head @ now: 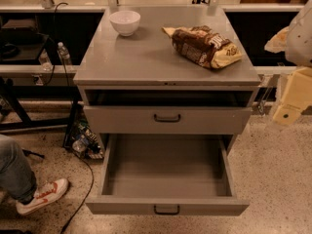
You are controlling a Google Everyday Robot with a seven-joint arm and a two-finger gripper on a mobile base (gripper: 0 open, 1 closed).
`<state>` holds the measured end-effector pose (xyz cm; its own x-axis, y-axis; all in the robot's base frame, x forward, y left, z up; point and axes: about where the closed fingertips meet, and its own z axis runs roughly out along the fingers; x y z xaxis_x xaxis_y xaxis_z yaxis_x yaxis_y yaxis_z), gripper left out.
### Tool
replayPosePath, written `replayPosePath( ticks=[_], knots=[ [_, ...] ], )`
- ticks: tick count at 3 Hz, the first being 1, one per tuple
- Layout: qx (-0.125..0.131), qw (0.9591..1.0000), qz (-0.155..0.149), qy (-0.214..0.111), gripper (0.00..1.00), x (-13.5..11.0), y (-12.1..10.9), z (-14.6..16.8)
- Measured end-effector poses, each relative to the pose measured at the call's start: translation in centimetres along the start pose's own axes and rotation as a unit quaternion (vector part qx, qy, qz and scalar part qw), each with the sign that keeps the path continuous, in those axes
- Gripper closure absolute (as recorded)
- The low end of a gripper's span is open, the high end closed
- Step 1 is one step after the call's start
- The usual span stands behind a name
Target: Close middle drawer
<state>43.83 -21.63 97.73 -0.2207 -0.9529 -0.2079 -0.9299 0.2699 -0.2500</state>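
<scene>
Figure: grey cabinet seen from the front and from above, as it appears on my remote screen.

The middle drawer (pixel 166 179) is pulled far out toward the camera. Its long tray shows plain grey metal. Its low front panel lies near the lower edge of the view, with a small dark handle (pixel 166 209) at its centre.

Above it, the upper drawer (pixel 122 120) shows a taller front panel. A dark gap runs between that panel's top edge and the counter (pixel 146 62). I cannot tell whether this drawer is fully shut.

On the counter, a white bowl (pixel 125 22) stands upright at the rear left. A brown and yellow bag (pixel 204 45) lies on its side at the rear right, well apart from the bowl.

The claw (pixel 288 108) is the cream-coloured part at the right edge of the view. It hangs beside the cabinet's right flank, higher than the counter. It is apart from the cabinet and well apart from the handle. I see nothing in it, and I cannot tell whether it is released or clenched.

To the left of the cabinet, a clear bottle (pixel 63 53) stands on a lower shelf. A dark cable (pixel 83 189) runs down across the speckled floor (pixel 273 169). At the lower left corner are a leg (pixel 14 172) in blue jeans and a white and orange shoe (pixel 43 195), flat on the floor.
</scene>
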Motion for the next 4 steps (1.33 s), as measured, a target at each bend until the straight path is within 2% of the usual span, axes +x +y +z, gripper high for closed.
replayPosePath(
  ticks=[1,2,3,4],
  knots=[
    [0.000,1.0000,0.000,0.000,0.00,0.0,0.0,0.0],
    [-0.051,0.9978,0.041,0.015,0.00,1.4,2.1,3.4],
    [-0.116,0.9862,0.117,0.019,0.00,2.8,8.1,9.5],
    [-0.169,0.9740,0.149,0.021,0.00,3.7,13.3,14.9]
  ],
)
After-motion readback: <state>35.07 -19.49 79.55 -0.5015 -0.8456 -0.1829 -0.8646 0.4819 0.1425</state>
